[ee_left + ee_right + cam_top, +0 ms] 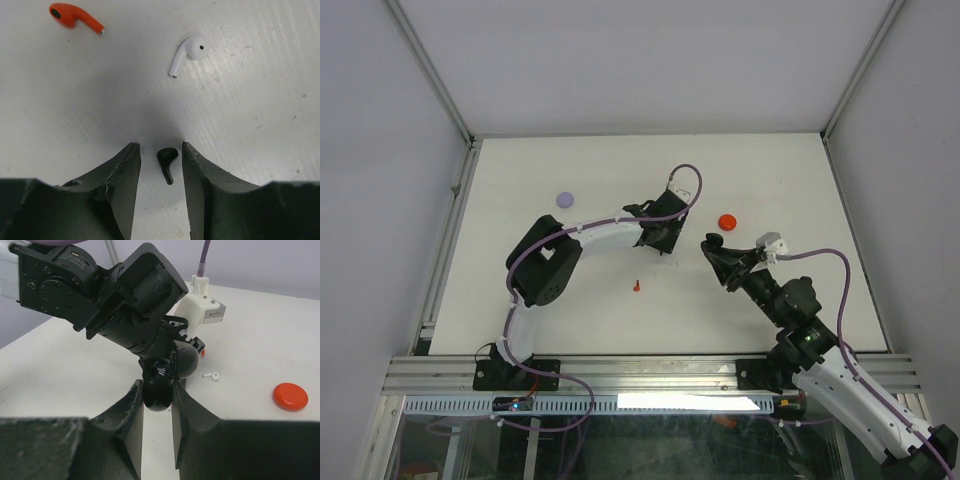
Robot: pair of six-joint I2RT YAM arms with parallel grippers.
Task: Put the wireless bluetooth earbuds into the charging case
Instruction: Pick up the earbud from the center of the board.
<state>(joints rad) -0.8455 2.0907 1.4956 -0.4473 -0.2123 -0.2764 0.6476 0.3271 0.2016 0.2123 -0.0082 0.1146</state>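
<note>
Three short-stemmed glossy buds lie on the white table (260, 150): red earbud (75, 17), white earbud (192, 50), black earbud (167, 161). Left gripper (159, 145): jaws narrow, straddling the black earbud (a gap either side). Right gripper (157, 386): clamped on a round black charging case (159, 396); pale mark on it, too small to read.

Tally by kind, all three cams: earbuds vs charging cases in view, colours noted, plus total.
Earbuds: 3 - red earbud, white earbud, black earbud between the fingers of the left gripper
Charging cases: 3 - lavender case, red case, black case held in the right gripper
Total: 6
</note>
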